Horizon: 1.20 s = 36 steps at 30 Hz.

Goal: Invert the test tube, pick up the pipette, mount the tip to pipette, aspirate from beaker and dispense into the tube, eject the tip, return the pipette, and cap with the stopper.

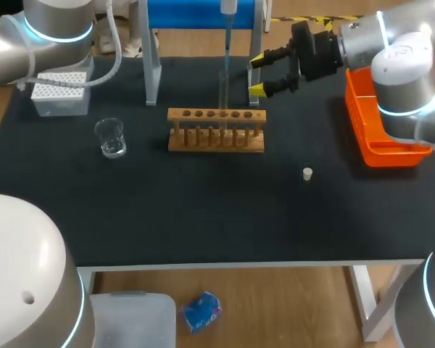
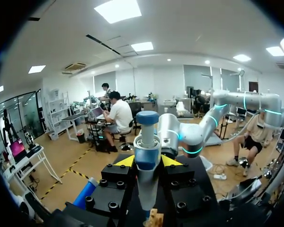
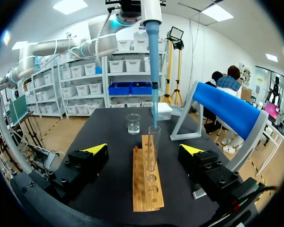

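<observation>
Stopper (image 1: 307,173) up front, alone on the black table (image 1: 203,217), nearer than the wooden rack (image 1: 216,132) and past its right end. Level with the rack, the glass beaker (image 1: 110,136) stands off its left end, apart from it, and the orange bin (image 1: 380,127) sits well off its right end. Test tube (image 1: 222,90) stands upright in the rack. Straight above the rack hangs the pipette (image 2: 146,142), its blue tip pointing down to the tube's mouth. Left gripper (image 2: 147,161) is clamped on the pipette's body, a yellow tip on each side. Right gripper (image 1: 257,75) hovers just behind the rack's right end, fingers spread wide, holding nothing. Farther back, the tip box (image 1: 59,93) sits beyond the rack's left end, and the blue stand (image 1: 203,14) is behind the rack.
</observation>
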Available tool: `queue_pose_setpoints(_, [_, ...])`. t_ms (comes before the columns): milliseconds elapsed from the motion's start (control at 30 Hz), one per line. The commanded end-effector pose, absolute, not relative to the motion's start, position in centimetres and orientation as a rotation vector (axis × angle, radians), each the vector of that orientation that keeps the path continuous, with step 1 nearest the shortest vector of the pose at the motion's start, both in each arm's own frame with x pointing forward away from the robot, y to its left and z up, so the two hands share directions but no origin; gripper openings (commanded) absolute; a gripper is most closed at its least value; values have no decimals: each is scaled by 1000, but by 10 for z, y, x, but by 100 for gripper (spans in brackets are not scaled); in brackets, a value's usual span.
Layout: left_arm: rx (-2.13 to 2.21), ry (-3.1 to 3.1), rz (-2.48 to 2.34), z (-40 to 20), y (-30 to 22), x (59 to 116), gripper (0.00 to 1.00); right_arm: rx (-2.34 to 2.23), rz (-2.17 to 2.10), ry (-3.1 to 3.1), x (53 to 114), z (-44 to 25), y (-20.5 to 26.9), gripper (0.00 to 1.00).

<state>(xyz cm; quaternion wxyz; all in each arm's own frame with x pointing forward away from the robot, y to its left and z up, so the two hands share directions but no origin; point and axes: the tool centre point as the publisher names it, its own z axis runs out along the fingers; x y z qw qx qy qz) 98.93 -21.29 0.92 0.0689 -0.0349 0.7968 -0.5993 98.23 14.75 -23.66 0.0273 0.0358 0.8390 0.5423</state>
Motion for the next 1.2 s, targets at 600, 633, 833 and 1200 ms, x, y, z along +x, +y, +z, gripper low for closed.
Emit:
queue_pose_setpoints(600, [-264,2476,-1709,12,-127,900,0,110,1676,2590,983,-237,147,100])
queue_pose_setpoints(633, [-296,2484,-1701,2,-125,893,0,110,1676,2590,983,-237,147,100])
queue_pose_setpoints(833, [-305,2483,-1689,-25,-130,875,0,110,1676,2590,983,-237,147,100])
queue_pose_setpoints(1200, [-305,2483,-1689,-25,-130,875,0,110,1676,2590,983,-237,147,100])
